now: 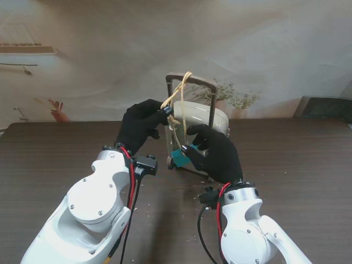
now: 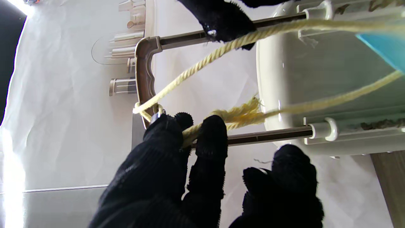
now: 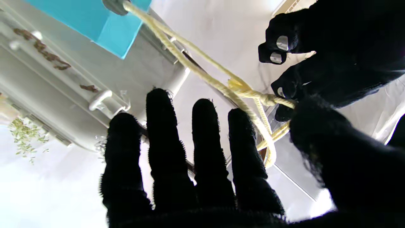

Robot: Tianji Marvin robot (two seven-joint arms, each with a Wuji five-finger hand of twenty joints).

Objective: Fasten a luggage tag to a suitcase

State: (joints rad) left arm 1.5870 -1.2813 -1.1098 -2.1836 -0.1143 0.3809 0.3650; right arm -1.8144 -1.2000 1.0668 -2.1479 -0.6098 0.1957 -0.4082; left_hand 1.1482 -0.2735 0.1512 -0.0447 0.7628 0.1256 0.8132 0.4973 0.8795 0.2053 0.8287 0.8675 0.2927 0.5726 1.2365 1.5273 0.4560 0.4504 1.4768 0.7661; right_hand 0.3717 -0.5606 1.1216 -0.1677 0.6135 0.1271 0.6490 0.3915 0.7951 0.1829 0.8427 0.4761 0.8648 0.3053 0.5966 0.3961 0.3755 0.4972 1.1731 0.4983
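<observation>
Dark wooden table (image 1: 297,165) under cream suitcase (image 1: 199,118), pale draped backdrop (image 1: 110,49) behind.

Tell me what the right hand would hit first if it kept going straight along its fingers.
Probably the cream suitcase: the right hand points its spread fingers at the shell and lower handle rail, beside the yellow cord. Depth is unclear.

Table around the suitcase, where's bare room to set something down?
Bare table lies left of the left hand, and more lies right of the right hand, out to the edge. It is crowded at the suitcase, where both hands, the rope and the blue tag bunch together.
</observation>
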